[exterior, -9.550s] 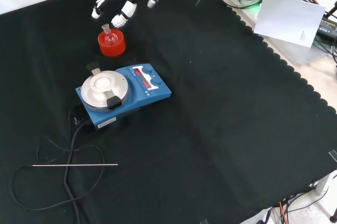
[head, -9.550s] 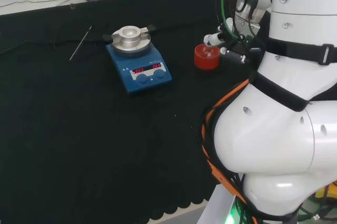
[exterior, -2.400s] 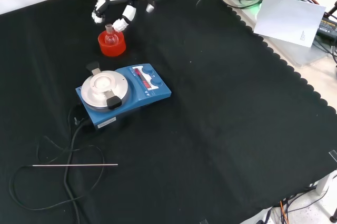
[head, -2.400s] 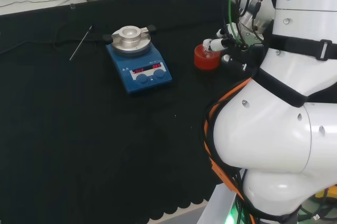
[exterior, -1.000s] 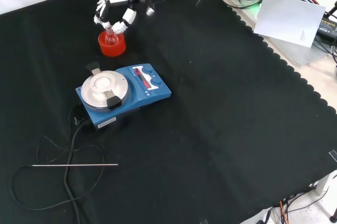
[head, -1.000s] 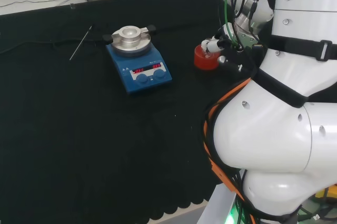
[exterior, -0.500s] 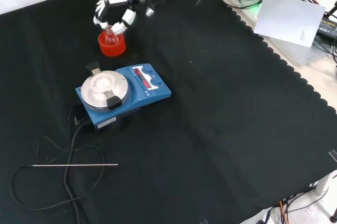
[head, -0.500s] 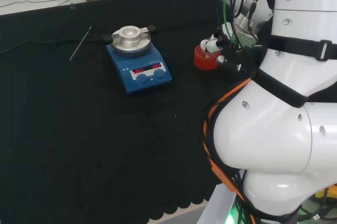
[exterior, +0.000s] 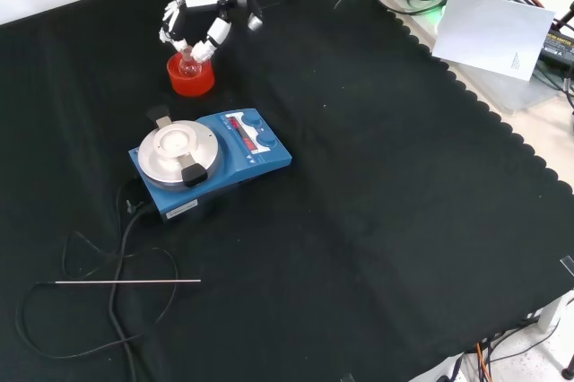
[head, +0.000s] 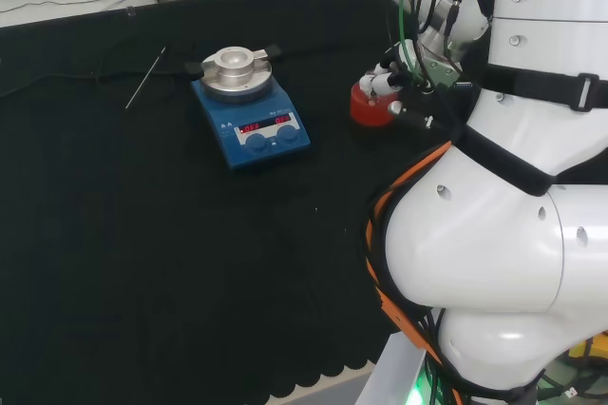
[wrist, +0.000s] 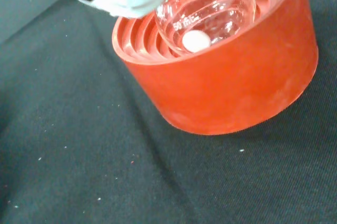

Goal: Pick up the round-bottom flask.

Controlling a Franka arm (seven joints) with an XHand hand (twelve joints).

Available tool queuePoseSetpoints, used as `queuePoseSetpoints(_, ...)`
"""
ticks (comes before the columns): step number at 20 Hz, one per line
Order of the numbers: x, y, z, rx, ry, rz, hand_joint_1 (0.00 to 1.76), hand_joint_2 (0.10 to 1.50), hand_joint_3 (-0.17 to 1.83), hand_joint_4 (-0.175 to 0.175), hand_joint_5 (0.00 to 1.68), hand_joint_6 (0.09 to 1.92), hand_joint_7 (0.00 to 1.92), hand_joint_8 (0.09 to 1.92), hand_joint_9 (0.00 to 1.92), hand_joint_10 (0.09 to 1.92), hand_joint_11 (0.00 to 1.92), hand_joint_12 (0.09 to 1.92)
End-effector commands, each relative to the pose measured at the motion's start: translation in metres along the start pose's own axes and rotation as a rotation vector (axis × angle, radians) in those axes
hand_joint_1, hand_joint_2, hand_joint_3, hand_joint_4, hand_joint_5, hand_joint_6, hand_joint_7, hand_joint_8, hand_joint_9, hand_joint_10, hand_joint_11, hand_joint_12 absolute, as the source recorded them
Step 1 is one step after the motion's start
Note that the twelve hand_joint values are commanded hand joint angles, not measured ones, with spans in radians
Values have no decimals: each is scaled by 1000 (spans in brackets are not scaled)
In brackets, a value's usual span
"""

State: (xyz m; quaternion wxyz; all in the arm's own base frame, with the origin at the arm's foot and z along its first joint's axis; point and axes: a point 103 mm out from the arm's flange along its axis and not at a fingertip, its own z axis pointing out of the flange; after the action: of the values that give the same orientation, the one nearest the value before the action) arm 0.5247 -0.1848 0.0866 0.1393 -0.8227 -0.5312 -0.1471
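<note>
Round-bottom flask (wrist: 210,8): seated in red ribbed stand (exterior: 190,77), holding a small white pellet (wrist: 196,40). Hand (exterior: 199,19): fingers curled round flask neck. Blue hotplate (exterior: 211,162): at stand's six o'clock, front view.

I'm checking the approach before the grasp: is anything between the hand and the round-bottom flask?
Nothing visible. The hand is already at the flask, its fingers on either side of the neck, the flask seated in its red stand.

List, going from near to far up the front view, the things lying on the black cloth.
Thin metal rod → blue hotplate stirrer → red ribbed stand with the round-bottom flask in it → the hand above the flask.
</note>
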Motion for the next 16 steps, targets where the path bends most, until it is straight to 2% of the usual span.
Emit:
queuePoseSetpoints(1, 5, -3, -5, -70, -29, -4, 1069, 810, 490, 174, 1116, 881, 630, 602, 798, 549, 407, 1284)
queuePoseSetpoints(4, 7, -3, -7, -74, -26, -6, 1073, 773, 567, 175, 1118, 905, 650, 595, 823, 536, 432, 1283)
queuePoseSetpoints(16, 14, -4, -16, -80, 1, -26, 1076, 741, 637, 175, 1113, 942, 666, 599, 840, 532, 455, 1276)
